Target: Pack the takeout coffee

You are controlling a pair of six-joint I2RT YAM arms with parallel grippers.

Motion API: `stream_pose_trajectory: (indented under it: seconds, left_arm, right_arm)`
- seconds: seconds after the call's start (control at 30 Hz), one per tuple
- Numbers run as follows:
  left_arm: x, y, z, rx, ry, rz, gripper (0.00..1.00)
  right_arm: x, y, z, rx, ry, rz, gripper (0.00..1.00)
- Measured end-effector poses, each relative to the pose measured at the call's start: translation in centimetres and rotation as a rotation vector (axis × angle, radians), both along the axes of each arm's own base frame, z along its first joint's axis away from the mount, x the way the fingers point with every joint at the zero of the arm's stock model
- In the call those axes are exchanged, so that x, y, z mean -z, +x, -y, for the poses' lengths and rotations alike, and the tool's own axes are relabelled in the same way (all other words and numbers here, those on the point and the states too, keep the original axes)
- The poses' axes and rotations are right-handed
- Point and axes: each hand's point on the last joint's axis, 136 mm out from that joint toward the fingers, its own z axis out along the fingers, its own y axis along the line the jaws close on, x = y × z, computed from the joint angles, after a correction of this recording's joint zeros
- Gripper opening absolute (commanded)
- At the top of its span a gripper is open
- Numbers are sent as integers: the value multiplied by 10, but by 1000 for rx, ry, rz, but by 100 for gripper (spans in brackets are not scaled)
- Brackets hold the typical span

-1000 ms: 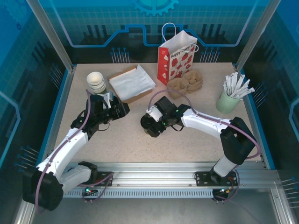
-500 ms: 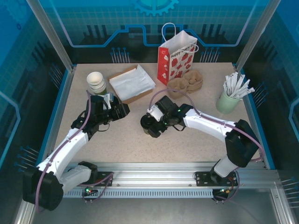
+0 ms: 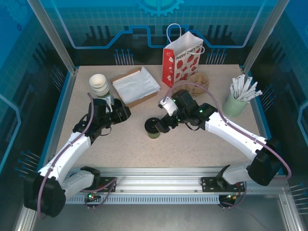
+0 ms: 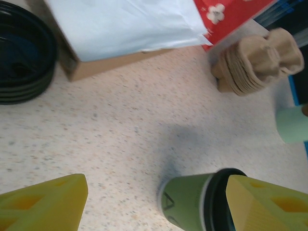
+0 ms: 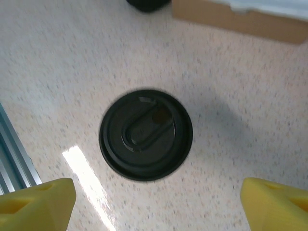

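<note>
The takeout coffee, an olive-green cup with a round black lid, stands upright on the table's middle. From the right wrist view I look down on its lid. My right gripper hovers open just right of and above the cup; its yellow fingers stand wide apart and hold nothing. My left gripper is open to the cup's left, apart from it. In the left wrist view the cup sits low between the fingers, partly behind the right one. The strawberry-print bag stands upright at the back.
A cardboard tray of white napkins lies back left, beside stacked white cups and black lids. Brown cup carriers sit by the bag. A pale green cup of white sticks stands at the right.
My right gripper has opened wider, let go of the coffee and drawn back up and to the right. The cup stays standing. The left arm has barely moved.
</note>
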Motion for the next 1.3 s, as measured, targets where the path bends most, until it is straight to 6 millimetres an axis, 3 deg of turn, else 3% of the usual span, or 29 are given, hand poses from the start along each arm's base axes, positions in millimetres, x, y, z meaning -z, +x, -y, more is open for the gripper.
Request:
stream_pose_trajectory:
  seconds: [0.13, 0.23, 0.33, 0.53, 0.73, 1.07, 1.3]
  left_arm:
    - [-7, 4, -8, -33, 15, 24, 76]
    - [-19, 7, -5, -26, 0, 50, 76]
    - [-25, 8, -1, -8, -16, 62, 76]
    - [-22, 7, 4, 16, -36, 45, 76]
    - [-19, 7, 8, 32, -45, 35, 76]
    - [-20, 7, 8, 33, -44, 36, 76]
    - [-20, 7, 8, 35, -42, 38, 76]
  right_arm:
    - [-22, 15, -13, 19, 57, 28, 90]
    - [-21, 22, -17, 2, 81, -6, 89]
    - [-2, 19, -13, -31, 54, -67, 91]
    - [49, -11, 2, -73, -19, -212, 94]
    - [83, -18, 3, -98, -60, -283, 94]
    - [119, -15, -11, -148, -108, -315, 84]
    - [117, -11, -35, -190, -98, -293, 77]
